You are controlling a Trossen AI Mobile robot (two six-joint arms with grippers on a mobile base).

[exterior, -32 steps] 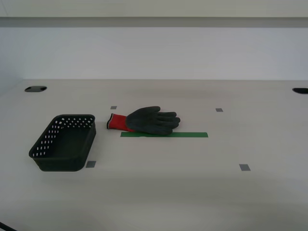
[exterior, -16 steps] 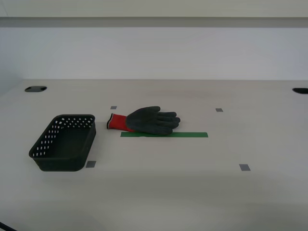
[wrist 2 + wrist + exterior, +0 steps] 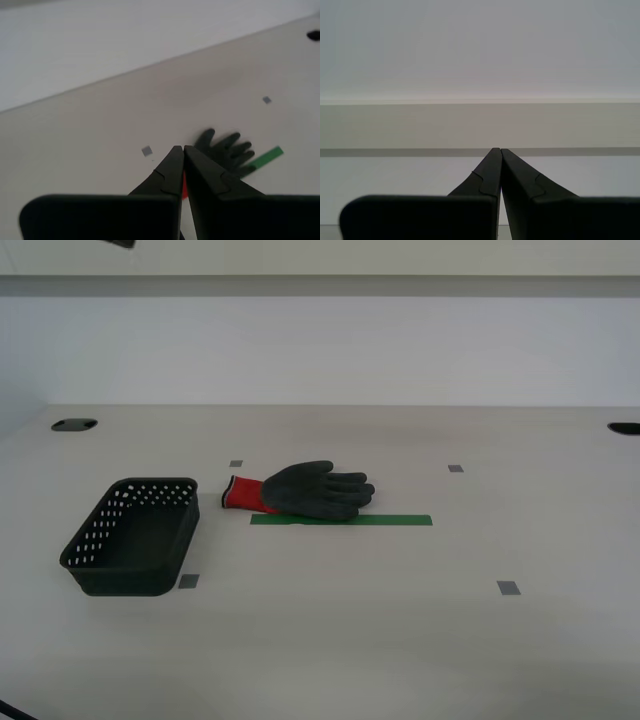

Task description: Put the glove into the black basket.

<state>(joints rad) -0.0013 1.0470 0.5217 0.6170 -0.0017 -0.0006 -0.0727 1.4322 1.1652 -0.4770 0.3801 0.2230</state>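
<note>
The glove (image 3: 305,490) lies flat on the table with its dark grey palm up, its fingers toward the exterior view's right and its red cuff toward the basket. The black basket (image 3: 134,535) stands empty on the table, a little to the exterior view's left of the glove. My second gripper (image 3: 180,150) is shut and empty, high above the table; the glove (image 3: 227,150) shows beyond its tips. My first gripper (image 3: 497,151) is shut and empty and faces a plain wall. Only a dark bit of an arm (image 3: 118,243) shows at the exterior view's top edge.
A green tape strip (image 3: 345,520) lies along the glove's near side. Small grey tape squares (image 3: 508,588) mark the light table. Dark cable holes (image 3: 73,425) sit at the far corners. A white wall stands behind the table.
A dark bit of an arm has come into the exterior view's top left edge. The glove and the basket have not moved.
</note>
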